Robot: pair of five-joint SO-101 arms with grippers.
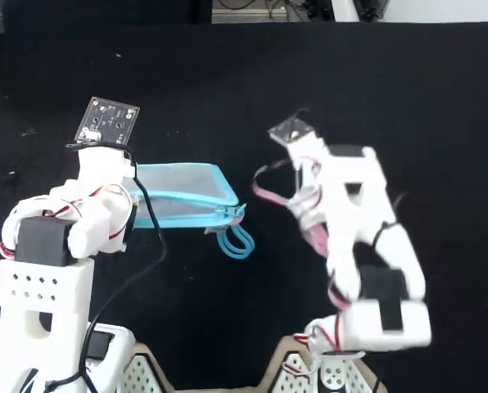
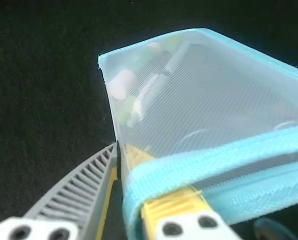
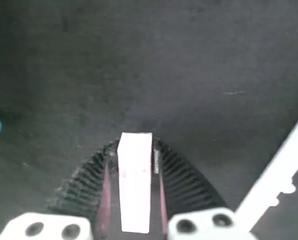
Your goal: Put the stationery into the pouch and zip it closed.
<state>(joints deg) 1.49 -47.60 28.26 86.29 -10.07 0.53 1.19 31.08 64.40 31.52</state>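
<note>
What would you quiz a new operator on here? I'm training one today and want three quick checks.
1. True or false: the left tool grips the pouch at its edge.
2. What does the right tool hold? A) a blue pen B) a white block C) nothing
3. Short answer: is anything already inside the pouch?

Key: 1 true; 2 B; 3 yes, pale items show through its mesh side.
</note>
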